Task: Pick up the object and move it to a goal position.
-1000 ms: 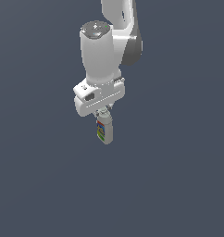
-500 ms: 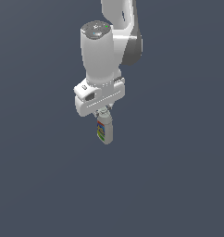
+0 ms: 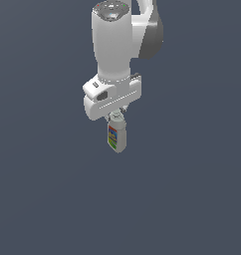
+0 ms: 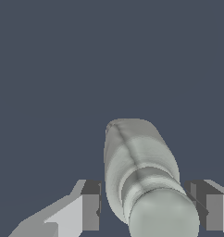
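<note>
Since a second ago the arm has carried the bottle a little higher in the exterior view: the white wrist housing and the bottle beneath it both sit slightly nearer the top of the picture than they did, and the bottle hangs under the hand the same way as before.

From the exterior view, the arm (image 3: 117,45) comes down from the top edge, its white body ending in a broad white hand block. Below that block sits the pincer (image 3: 116,118), mostly hidden by the hand, closed on the neck and cap of the bottle (image 3: 116,137). The bottle hangs upright and cap-up, its light-grey body clear below the hand and its colourful label, showing red, blue, green and yellow patches, turned toward the exterior view's left. Nothing touches the bottle from beneath; around it is only the flat dark blue-grey ground (image 3: 192,189), with no edge or shadow to tell how high the bottle is.

From the wrist view, the bottle (image 4: 139,176) fills the middle of the picture, seen from the cap end with its rounded cap nearest the camera and its pale ribbed body running away from it. The pincer (image 4: 148,203) brackets the cap, one dark-padded finger (image 4: 88,206) on one side and the second on the other, set wide apart with the bottle held between them. The label cannot be made out here.
</note>
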Available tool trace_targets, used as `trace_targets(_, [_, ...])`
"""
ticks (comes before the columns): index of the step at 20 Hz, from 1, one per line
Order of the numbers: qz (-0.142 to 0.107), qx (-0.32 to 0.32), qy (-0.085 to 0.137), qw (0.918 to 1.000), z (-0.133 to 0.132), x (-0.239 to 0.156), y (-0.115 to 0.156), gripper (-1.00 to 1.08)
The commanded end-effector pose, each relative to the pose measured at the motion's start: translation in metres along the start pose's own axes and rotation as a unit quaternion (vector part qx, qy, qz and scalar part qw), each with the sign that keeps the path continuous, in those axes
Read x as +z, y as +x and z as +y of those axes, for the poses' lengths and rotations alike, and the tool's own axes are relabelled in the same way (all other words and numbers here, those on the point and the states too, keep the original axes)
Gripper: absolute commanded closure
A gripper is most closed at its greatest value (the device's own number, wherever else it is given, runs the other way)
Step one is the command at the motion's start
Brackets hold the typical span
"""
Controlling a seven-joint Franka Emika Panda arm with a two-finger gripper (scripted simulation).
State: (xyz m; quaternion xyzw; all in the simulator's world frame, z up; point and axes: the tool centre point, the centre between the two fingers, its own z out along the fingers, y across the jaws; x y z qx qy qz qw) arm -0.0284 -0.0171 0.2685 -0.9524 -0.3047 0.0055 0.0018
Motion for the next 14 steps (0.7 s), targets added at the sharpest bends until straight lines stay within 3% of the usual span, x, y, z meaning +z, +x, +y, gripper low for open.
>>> trace_targets(1, [0.005, 0.000, -0.004, 1.0000, -0.003, -0.023, 0.010, 1.08])
trace_targets(14, [0.005, 0.000, -0.003, 1.0000, -0.010, -0.055, 0.028, 1.08])
